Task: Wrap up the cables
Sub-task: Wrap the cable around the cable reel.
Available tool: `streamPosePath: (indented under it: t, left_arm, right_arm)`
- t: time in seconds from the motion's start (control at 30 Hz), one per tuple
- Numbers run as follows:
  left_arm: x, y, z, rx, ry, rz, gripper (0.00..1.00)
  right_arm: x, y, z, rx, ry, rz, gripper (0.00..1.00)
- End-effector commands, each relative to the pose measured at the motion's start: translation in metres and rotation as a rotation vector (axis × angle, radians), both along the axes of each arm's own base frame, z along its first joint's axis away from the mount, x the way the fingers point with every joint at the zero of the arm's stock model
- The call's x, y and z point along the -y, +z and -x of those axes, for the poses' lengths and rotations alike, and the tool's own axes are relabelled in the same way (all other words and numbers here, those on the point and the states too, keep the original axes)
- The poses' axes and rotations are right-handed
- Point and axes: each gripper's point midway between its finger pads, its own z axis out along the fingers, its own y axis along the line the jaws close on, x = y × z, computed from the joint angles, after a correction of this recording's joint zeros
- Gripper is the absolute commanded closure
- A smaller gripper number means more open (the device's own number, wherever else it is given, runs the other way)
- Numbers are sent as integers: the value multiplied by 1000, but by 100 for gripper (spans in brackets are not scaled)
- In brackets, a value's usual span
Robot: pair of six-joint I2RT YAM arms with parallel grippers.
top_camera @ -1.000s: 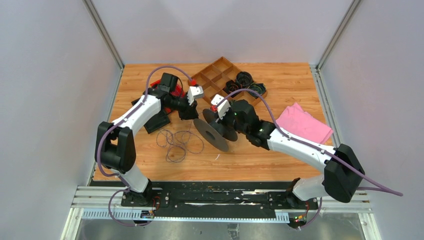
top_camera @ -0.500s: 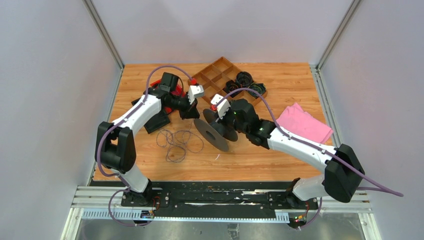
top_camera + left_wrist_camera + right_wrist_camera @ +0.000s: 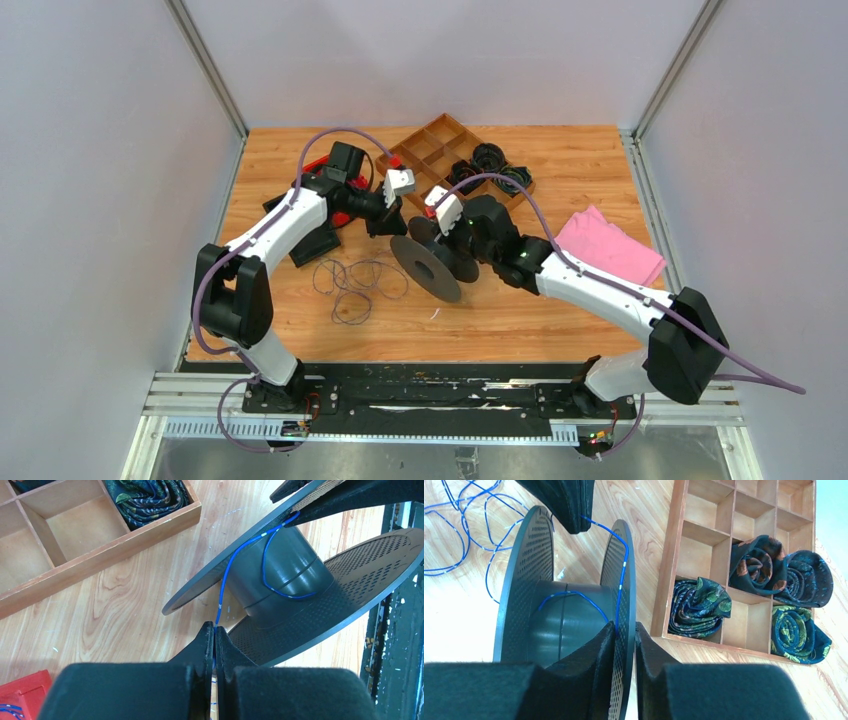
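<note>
A thin blue cable (image 3: 227, 575) runs from the tips of my left gripper (image 3: 215, 630), shut on it, along the inner face of the dark grey spool's flange to my right gripper's finger, its loose end lying across the hub. The rest of the cable lies in loose loops (image 3: 355, 285) on the table in front of the left arm. The spool (image 3: 428, 268) stands tilted at mid-table. My right gripper (image 3: 625, 630) is shut on its perforated flange (image 3: 624, 580), the cable trapped under one finger, with a sliver of light at the other. The left gripper (image 3: 385, 222) hangs just behind-left of the spool.
A wooden divided tray (image 3: 430, 150) stands at the back, with dark patterned rolls (image 3: 701, 605) in its right compartments. A pink cloth (image 3: 608, 248) lies to the right. Red and black items (image 3: 330, 185) lie under the left arm at the back left.
The left gripper has closed on the cable and drawn slightly right and back. The spool and right gripper have shifted a little right. The right fingers have eased slightly on the flange.
</note>
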Motion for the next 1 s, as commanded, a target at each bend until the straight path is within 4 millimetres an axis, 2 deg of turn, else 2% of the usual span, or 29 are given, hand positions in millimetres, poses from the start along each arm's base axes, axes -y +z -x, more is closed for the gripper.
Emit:
streamPosePath:
  t: [0.0,0.67,0.97]
  left_arm:
    - [6,19,0,61,-29,31,100]
    - [10,10,6,37,-37,28,100]
    - [8,15,-3,66,4,12,100]
  right_arm:
    - [5,-11,4,-45,0,33,78]
    - [9,-3,1,-28,-30,-20,62]
    - [20,8,-7,-6,-109,-37,58]
